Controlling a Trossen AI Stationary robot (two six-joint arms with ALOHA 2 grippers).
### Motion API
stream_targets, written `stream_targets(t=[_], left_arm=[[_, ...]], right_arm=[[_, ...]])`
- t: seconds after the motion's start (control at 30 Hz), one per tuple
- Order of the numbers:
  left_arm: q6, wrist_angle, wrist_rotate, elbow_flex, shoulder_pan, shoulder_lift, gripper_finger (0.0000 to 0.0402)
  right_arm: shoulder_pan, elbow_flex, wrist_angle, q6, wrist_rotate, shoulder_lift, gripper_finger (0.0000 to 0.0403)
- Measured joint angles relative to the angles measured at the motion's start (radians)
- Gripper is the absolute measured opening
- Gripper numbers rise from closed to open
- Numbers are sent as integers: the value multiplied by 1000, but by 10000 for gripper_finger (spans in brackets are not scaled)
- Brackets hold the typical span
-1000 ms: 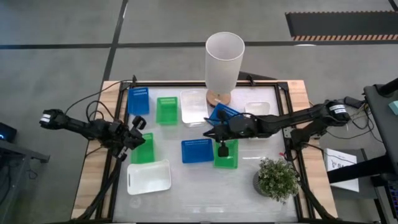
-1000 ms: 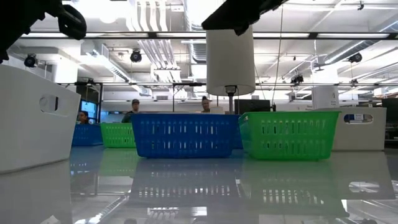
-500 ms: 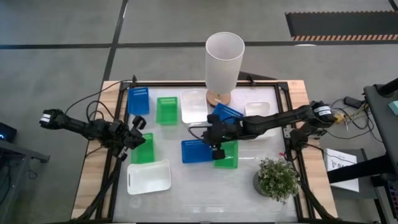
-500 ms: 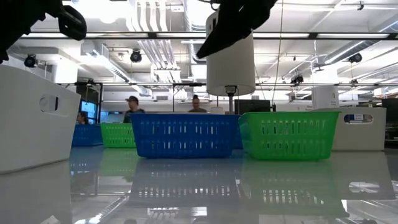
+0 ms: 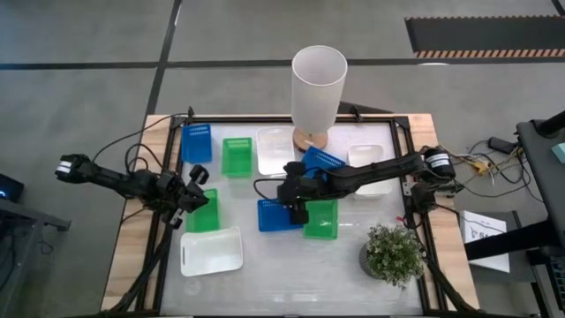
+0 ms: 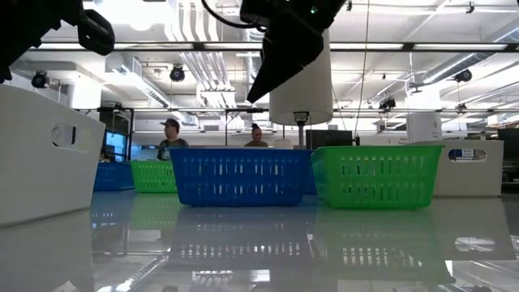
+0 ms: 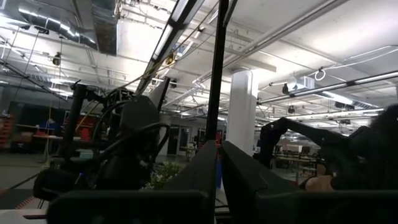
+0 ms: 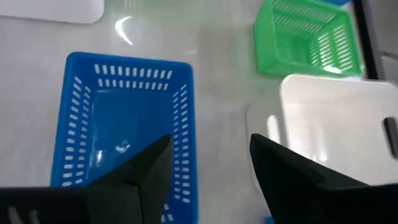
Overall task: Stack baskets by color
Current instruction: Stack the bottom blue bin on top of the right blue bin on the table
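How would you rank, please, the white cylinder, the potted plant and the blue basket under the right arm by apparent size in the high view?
1. White cylinder, though it stands tall, nearer the overhead camera.
2. Potted plant.
3. Blue basket, partly hidden by the arm, so clearly smaller than the plant.

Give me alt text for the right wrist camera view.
The right end effector, fingers spread open and empty, hovers over the table above a blue slotted basket. Beyond lie a white basket and a green slotted basket.
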State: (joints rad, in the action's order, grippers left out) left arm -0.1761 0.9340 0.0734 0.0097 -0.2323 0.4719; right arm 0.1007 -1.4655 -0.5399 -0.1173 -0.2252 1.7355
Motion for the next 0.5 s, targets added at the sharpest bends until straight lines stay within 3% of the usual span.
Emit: stream_targets(t=[0.23, 0.5], left_arm=[[2, -2, -1, 0, 0, 15, 6], [1, -1, -1, 0, 0, 30, 6]], right_arm=[[2, -3, -25, 99, 23, 58, 189], [-17, -8, -11, 80, 18, 170, 182]])
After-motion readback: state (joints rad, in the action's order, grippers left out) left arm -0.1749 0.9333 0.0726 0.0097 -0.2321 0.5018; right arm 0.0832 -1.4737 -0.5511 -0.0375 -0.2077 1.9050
